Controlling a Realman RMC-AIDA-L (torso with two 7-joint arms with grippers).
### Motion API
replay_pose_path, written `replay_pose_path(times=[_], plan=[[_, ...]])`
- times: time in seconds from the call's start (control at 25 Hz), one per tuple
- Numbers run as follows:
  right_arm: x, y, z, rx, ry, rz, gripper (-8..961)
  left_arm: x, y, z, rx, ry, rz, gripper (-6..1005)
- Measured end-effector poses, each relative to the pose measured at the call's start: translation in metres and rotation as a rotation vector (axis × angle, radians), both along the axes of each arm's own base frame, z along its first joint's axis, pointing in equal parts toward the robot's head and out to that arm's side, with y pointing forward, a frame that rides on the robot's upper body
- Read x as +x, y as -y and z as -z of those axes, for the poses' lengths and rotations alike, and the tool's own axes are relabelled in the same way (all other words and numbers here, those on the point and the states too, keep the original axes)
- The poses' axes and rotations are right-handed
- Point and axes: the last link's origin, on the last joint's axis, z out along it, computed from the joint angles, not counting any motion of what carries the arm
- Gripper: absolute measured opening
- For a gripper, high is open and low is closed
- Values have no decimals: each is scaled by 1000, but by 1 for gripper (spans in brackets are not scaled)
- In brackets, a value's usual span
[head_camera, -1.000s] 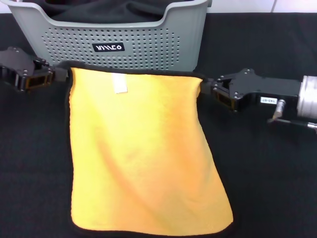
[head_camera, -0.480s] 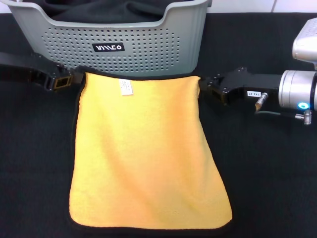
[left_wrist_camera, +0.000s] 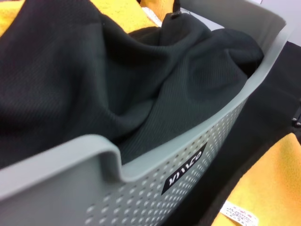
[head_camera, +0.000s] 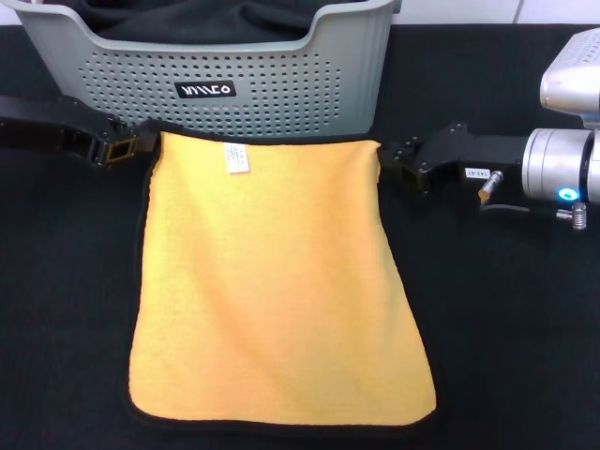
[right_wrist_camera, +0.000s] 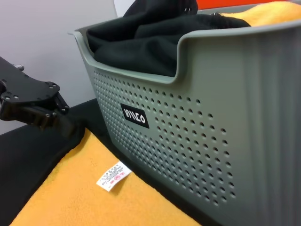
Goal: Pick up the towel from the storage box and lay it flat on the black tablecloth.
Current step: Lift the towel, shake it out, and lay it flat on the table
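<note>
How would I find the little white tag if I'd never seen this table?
Start at the grey storage box at the back of the black tablecloth. Right in front of it lies the big yellow-orange towel. The white tag sits near the towel's edge by the box: the only white, printed bit on the plain yellow.

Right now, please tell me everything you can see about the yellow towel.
The towel is yellow-orange, plush, with thin black trim and a small white tag near its far edge. It lies spread almost flat on the black tablecloth, its far edge close against the grey storage box. The left gripper and right gripper sit at its two far corners.
</note>
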Motion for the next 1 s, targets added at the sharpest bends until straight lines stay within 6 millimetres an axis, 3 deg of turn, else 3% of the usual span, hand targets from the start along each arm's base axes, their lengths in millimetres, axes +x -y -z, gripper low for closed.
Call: replay_pose_path(times=[0.64,0.96,1.0], plan=[[6,1,3,-2,27,17,16,-8,5,2,6,-2,-20,32],[7,5,-4,4,-7,15,16,-12,8,2,13,9,-50,119],[6,5,-6,5,-12,19,86,-13,8,2,15,10,-56,129]])
